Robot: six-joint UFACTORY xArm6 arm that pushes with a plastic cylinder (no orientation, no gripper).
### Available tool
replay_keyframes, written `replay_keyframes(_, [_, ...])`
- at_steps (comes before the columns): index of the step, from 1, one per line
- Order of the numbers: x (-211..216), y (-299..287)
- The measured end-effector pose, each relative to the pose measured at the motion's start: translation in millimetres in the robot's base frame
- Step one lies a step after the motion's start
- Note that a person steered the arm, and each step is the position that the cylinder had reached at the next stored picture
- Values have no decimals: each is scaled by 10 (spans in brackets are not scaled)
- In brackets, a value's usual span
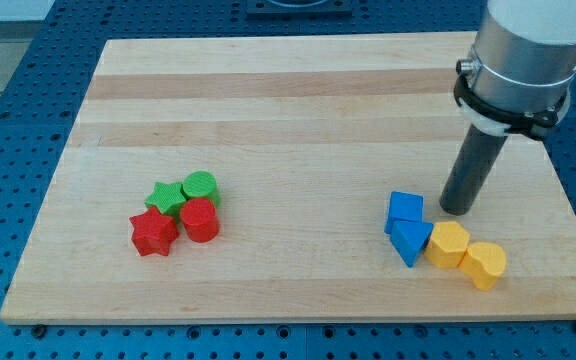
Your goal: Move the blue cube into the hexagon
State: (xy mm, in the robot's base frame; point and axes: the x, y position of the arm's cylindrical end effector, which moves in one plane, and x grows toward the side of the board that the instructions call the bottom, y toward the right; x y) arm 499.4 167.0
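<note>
A blue cube (405, 209) sits at the view's lower right of the wooden board (288, 110). A blue triangular block (409, 241) touches it just below. A yellow hexagon-like block (449, 244) lies right of the triangle, with a second yellow block (484, 264) beside it, further right and lower. My tip (455, 209) rests on the board just right of the blue cube, a small gap between them, above the yellow blocks.
At the view's lower left is a cluster: a green star (167, 197), a green cylinder (200, 186), a red star (154, 233) and a red cylinder (200, 220). The board's right edge is near the yellow blocks.
</note>
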Motion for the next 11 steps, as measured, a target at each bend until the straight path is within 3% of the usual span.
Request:
replay_keyframes(1, [-269, -602])
replay_keyframes(3, [-186, -1295])
replay_keyframes(6, [-5, -278])
replay_keyframes(11, [-98, -459])
